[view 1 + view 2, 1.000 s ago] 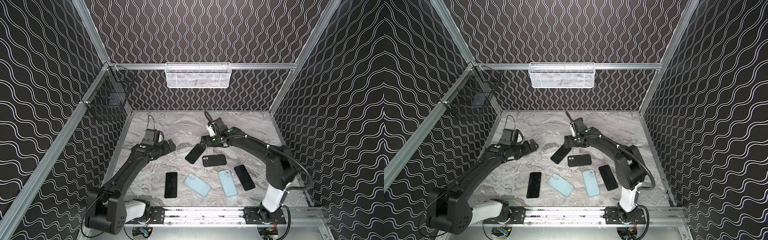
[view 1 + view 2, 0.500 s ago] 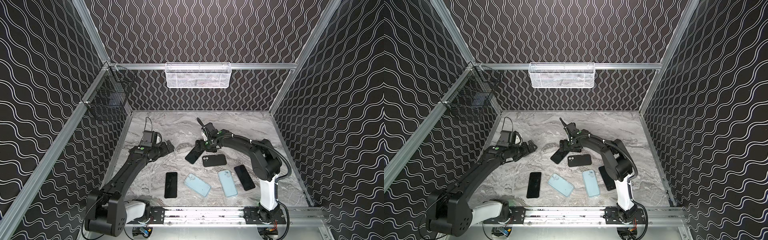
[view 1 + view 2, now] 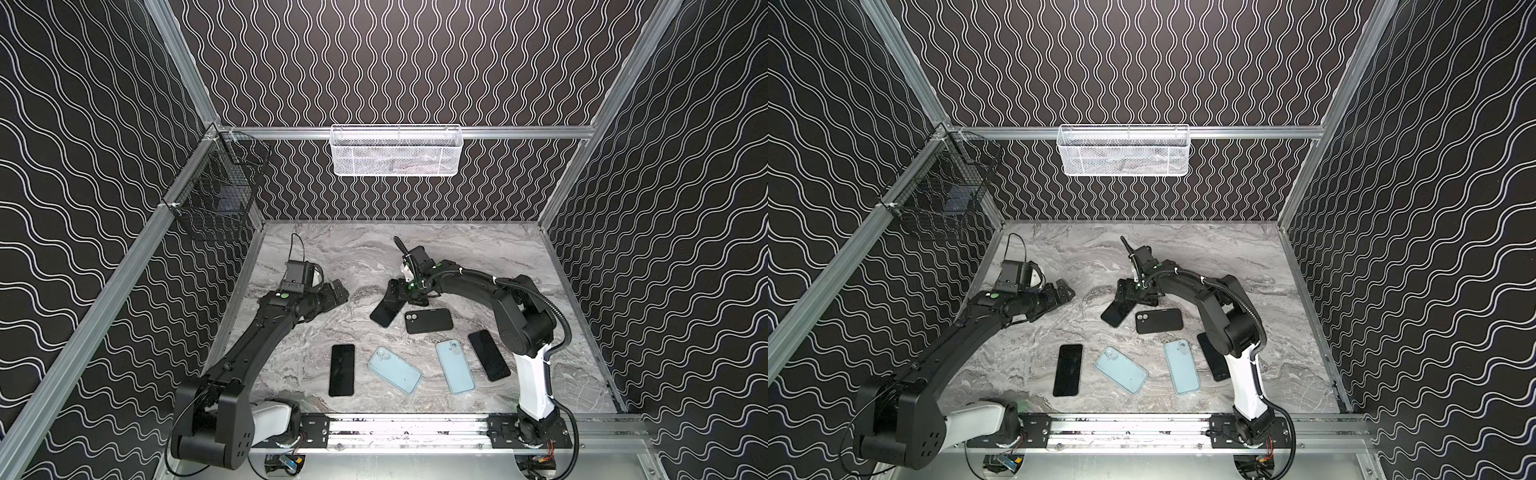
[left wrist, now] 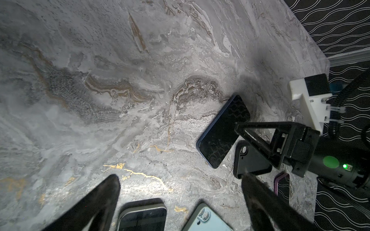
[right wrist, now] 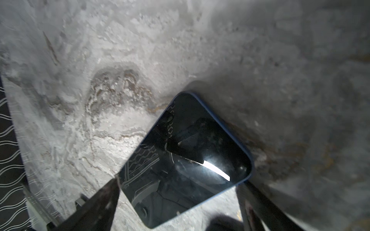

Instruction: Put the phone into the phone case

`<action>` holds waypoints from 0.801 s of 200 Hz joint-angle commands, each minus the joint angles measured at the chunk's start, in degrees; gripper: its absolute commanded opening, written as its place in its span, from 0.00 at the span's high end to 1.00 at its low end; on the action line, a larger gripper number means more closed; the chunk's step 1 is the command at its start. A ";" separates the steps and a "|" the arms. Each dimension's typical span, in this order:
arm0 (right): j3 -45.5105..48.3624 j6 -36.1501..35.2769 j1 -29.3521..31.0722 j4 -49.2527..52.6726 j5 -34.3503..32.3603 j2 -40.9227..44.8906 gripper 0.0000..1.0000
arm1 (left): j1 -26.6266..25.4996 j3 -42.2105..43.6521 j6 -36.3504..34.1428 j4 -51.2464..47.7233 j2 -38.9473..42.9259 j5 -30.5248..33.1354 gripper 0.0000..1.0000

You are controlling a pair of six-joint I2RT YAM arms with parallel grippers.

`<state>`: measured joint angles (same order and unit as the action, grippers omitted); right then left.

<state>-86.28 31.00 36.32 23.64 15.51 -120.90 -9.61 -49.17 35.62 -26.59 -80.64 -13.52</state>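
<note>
A dark phone (image 3: 385, 311) (image 3: 1117, 313) (image 5: 186, 156) (image 4: 223, 134) with a blue rim lies screen up, slanted, mid-table. A black phone case (image 3: 428, 321) (image 3: 1159, 321) (image 4: 250, 162) with a camera cutout lies just to its right. My right gripper (image 3: 400, 291) (image 3: 1130, 291) (image 5: 178, 183) is open and low over the phone's far end. One of its fingers (image 5: 104, 200) is at each side of the phone; I cannot tell if they touch it. My left gripper (image 3: 338, 291) (image 3: 1065, 291) (image 4: 180, 182) hangs open and empty over bare table to the left of the phone.
Two light blue cases (image 3: 395, 370) (image 3: 455, 366) lie nearer the front between two more black phones (image 3: 342, 370) (image 3: 488, 355). A white mesh basket (image 3: 395, 149) hangs on the back wall. A black wire basket (image 3: 220, 199) hangs on the left wall.
My right gripper has swung left and down from behind the phone to straddle its far end. The left arm has barely moved.
</note>
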 commanded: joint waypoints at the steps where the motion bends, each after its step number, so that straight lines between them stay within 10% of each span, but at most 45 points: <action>1: -0.94 0.59 -0.07 -0.43 1.02 -1.77 0.07 | 0.11 -0.59 -0.54 2.52 -0.60 -1.15 0.01; 160: -23.39 -1.71 -0.65 -0.27 11.82 -16.43 0.08 | 0.11 4.62 2.26 5.24 2.37 -3.86 0.01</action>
<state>-110.48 29.91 35.64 19.64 25.87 -138.45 -9.58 -44.82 37.32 -23.73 -78.63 -15.73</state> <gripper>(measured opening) 0.917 0.986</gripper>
